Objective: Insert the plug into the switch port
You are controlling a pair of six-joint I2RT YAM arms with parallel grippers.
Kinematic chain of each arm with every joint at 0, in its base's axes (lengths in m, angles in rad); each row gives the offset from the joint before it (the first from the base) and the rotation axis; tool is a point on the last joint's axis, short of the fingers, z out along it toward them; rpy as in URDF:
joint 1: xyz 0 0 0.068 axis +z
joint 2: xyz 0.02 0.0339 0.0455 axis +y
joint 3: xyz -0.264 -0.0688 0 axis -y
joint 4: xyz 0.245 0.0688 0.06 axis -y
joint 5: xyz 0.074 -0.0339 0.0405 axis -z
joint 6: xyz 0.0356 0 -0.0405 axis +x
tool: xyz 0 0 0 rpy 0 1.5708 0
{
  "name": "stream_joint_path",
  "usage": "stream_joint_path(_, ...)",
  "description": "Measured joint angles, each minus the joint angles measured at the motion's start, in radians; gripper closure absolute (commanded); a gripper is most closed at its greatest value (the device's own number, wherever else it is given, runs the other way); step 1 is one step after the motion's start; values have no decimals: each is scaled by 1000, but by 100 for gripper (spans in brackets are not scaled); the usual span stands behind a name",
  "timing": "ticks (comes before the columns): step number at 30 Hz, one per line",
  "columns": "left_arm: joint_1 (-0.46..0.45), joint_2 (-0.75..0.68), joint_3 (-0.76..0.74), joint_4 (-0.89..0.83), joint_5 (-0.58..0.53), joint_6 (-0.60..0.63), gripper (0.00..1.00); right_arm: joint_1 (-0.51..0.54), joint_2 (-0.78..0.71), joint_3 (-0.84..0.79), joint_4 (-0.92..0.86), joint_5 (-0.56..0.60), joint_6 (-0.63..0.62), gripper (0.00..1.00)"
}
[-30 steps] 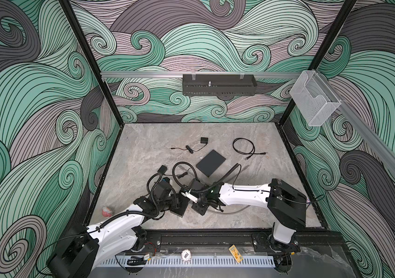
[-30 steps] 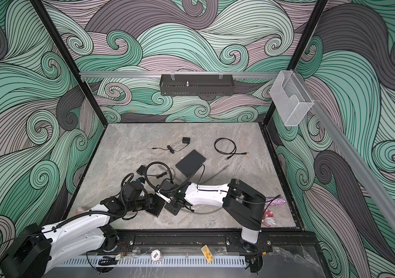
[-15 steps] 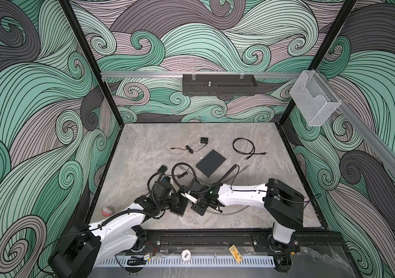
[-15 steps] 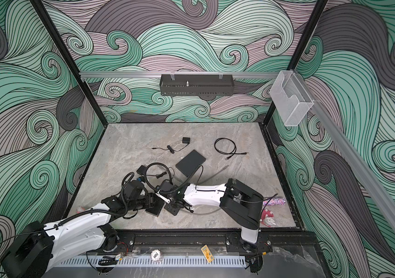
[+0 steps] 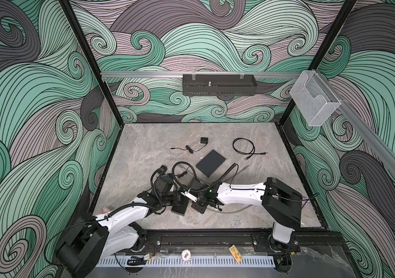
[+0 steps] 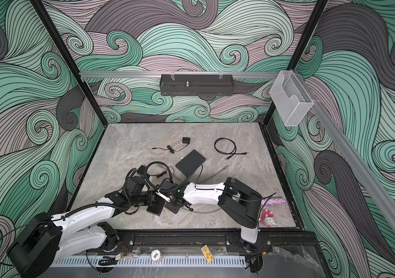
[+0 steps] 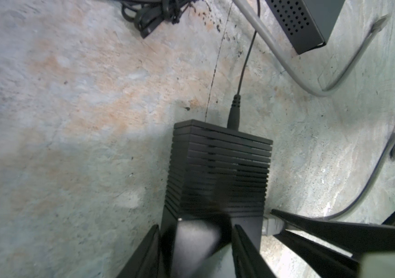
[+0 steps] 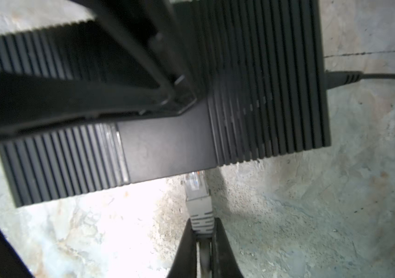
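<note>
Two grips: left hand [image 7: 196, 231] around switch [image 7: 220, 168]; right hand [image 8: 202, 223] tight on plug [image 8: 197, 199]; disc [image 5: 187, 255], "500".

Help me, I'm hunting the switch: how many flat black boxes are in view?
2. The ribbed box is gripped by the left tool near the front; the plain box lies farther back, mid-table. Others may be hidden.

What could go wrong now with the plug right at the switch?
The plug sits tip-first at the edge of the switch, port hidden, so it may be misaligned and jam.
The right jaws pinch only its rear; pushing could make it slip.
The left jaws grip the switch near its middle, but it might still pivot.
</note>
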State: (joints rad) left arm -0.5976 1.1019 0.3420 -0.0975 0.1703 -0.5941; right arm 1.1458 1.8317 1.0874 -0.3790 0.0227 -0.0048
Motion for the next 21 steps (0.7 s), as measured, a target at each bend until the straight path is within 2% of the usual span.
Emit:
stream_joint_path(10,2,-52,-57,40,41,10,49,5,-3,-11,8,-12,-48,100)
stream_joint_path(12,5,-54,-69,60,52,10,51,5,-7,-19,15,-12,-57,100)
stream_joint_path(18,39,-93,-107,100,92,6,69,0,-32,-54,35,-26,-75,100)
stream_joint_path(21,73,-103,-122,120,135,6,71,-9,-47,-79,59,-50,-83,100)
